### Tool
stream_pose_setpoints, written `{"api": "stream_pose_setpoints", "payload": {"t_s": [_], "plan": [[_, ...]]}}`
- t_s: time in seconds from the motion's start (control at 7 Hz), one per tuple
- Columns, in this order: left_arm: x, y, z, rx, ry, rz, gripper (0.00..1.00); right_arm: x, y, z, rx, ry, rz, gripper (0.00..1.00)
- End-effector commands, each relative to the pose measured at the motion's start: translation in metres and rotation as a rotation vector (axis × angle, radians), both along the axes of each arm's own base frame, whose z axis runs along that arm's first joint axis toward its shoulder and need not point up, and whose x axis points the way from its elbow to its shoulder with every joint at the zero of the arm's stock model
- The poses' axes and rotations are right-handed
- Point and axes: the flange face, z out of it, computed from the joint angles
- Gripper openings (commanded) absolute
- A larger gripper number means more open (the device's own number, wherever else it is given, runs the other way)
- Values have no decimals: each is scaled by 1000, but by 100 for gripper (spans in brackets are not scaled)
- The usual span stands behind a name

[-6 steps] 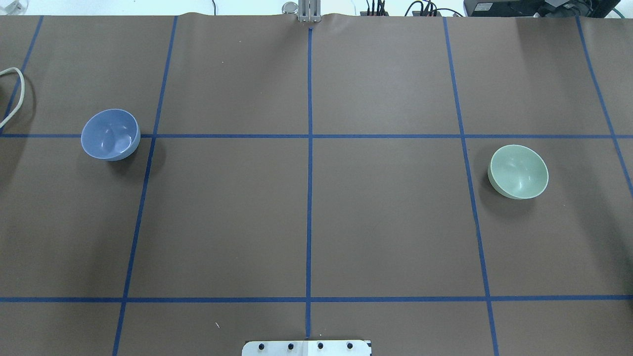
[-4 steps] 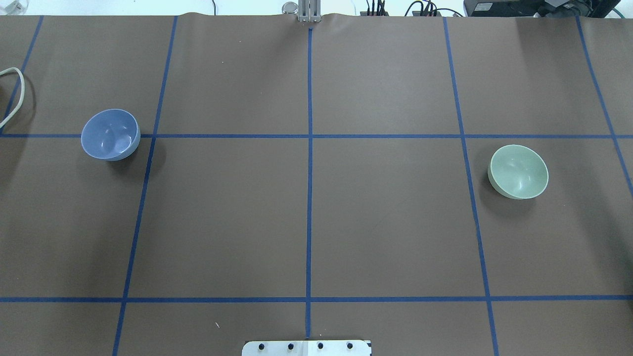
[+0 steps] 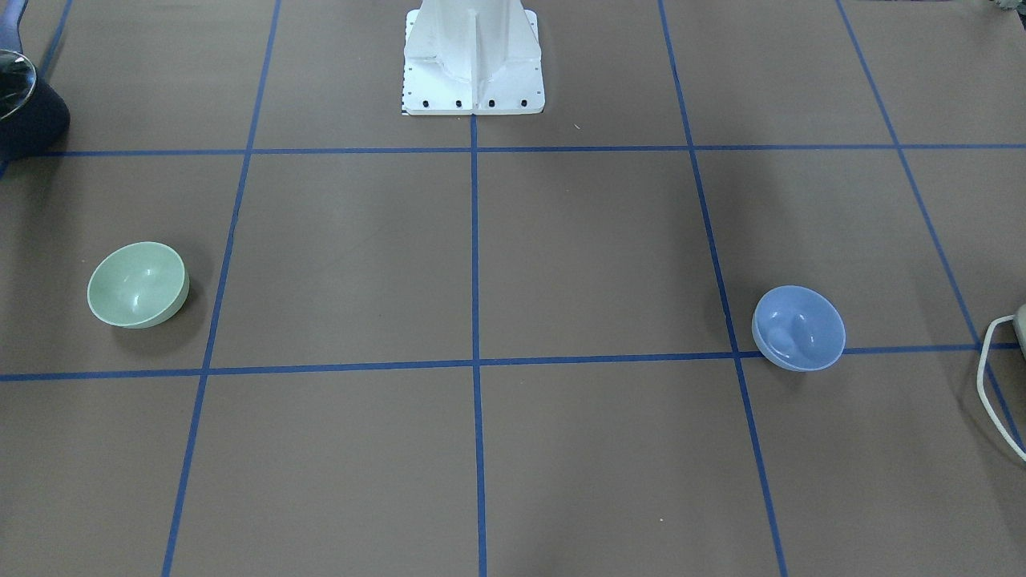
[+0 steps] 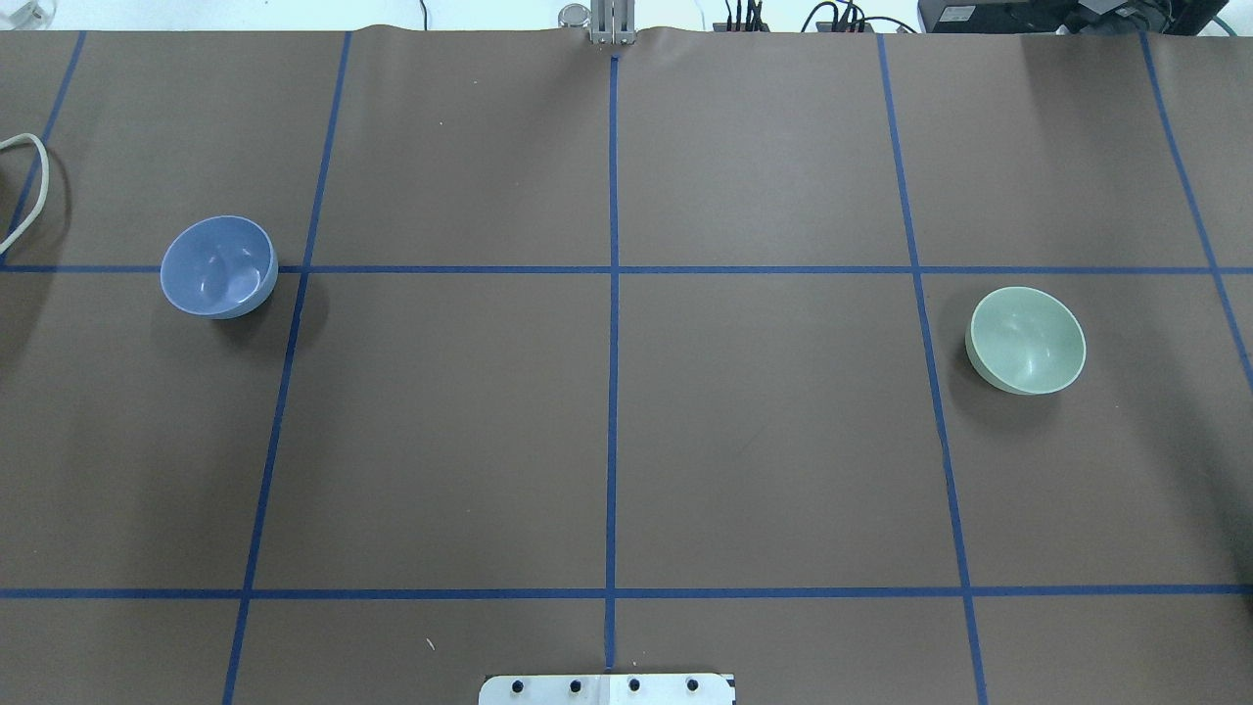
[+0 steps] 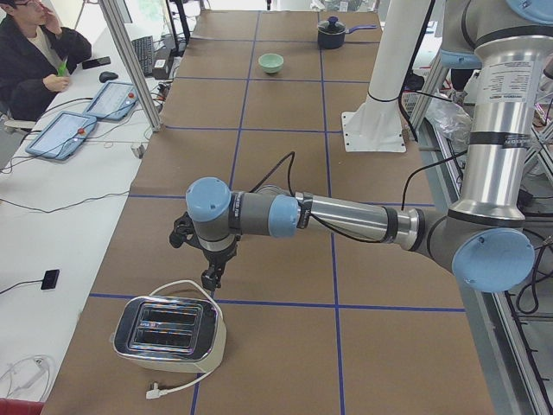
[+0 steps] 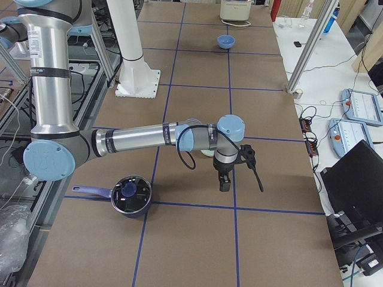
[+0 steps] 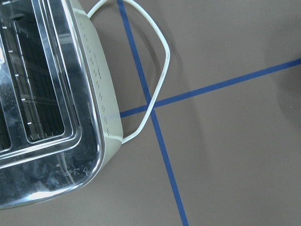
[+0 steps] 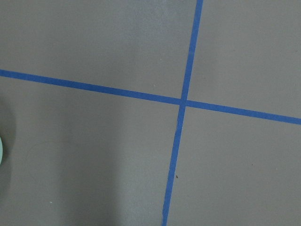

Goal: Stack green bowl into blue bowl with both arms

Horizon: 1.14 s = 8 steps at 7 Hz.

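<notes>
Brown paper ruled with blue tape covers the long table [image 4: 607, 441] where two robot arms are set to nest a pair of bowls. The green bowl [image 4: 1026, 340] sits upright on the robot's right side. The blue bowl [image 4: 217, 266] sits upright well apart on its left, one within each arm's reach, which is probably why the job calls for both arms. Neither bowl is touched or in a grip. The left gripper [image 5: 210, 278] hangs well above the table, close to a chrome toaster [image 5: 168, 340] at the table's end. The right gripper [image 6: 224, 182] hovers near the green bowl, with a lidded pot [image 6: 130, 195] close by. Each shows only from the side, so whether its fingers are spread or closed cannot be told. By the look of it the task is at its very start, with the green bowl not yet lifted.
</notes>
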Motion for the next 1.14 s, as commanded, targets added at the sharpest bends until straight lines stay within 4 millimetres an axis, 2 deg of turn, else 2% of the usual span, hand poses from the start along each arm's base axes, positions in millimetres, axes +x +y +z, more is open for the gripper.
{"api": "stream_pose_setpoints", "payload": {"t_s": [0.0,0.14,0.29,0.43,0.57,0.71,0.86,1.0], "plan": [[0,-15,-20,26,3,-10,98,-17,-14,-55,107,-19,-30,100],[0,-11,-20,29,7,-10,98,-48,-29,-58,114,-11,-86,100],[3,-14,-24,47,46,-4,98,-51,-31,-58,106,-14,-81,100],[5,-19,-37,78,57,-51,98,-54,-31,-59,110,-14,-87,100],[61,-26,-43,42,70,-39,98,-61,-36,-65,135,-20,-89,100],[113,-29,-38,-1,87,-24,98,-77,-38,-70,119,-29,-63,100],[150,-32,-24,2,107,-16,98,-92,-39,-74,121,-40,-52,100],[187,-32,-8,18,95,-32,98,-98,-39,-76,119,-42,-50,100]]}}
